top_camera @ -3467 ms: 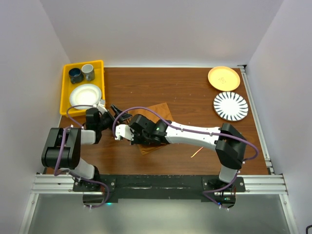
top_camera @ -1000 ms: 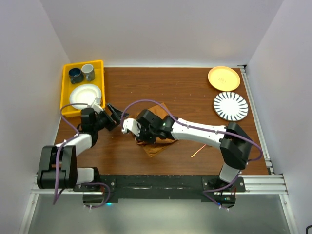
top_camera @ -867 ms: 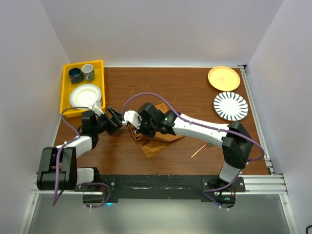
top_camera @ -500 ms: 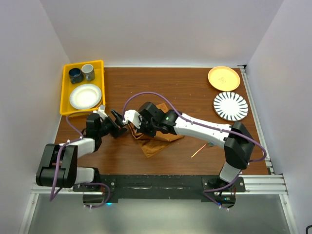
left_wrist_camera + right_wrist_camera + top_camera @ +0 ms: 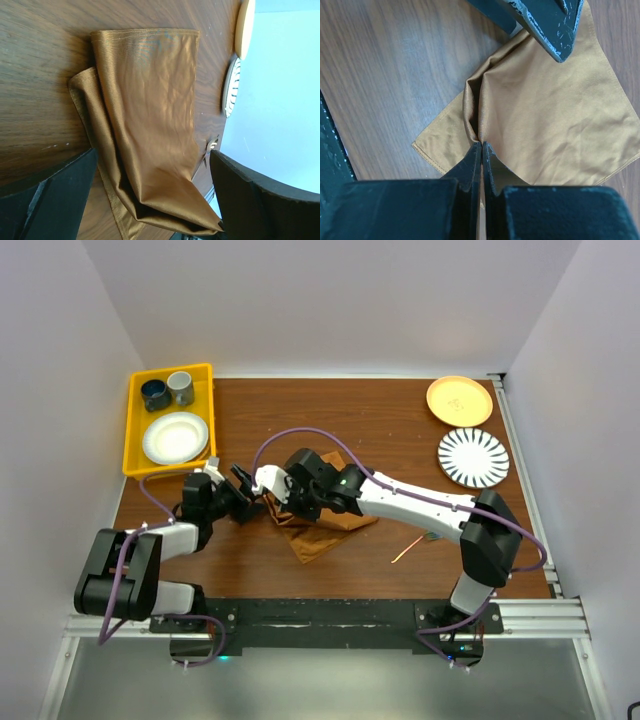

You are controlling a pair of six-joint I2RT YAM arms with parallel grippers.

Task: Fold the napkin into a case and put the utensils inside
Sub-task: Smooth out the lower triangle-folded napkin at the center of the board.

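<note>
R gripper (image 5: pixel 481 146) pinching napkin (image 5: pixel 322 530) fold; L gripper (image 5: pixel 152 154) spread wide beside it.
Napkin, partly folded & rumpled, lies on table (image 5: pixel 380 420) right of & nearer than yellow tray (image 5: pixel 131 425). R gripper's fingers are together, clamped on a raised ridge of cloth at the napkin's tray-side edge. L gripper sits btwn yellow tray & napkin, fingers well apart, nothing in them, pointed at the cloth. Utensils lie beyond the napkin from the yellow tray, not touching the cloth.
</note>
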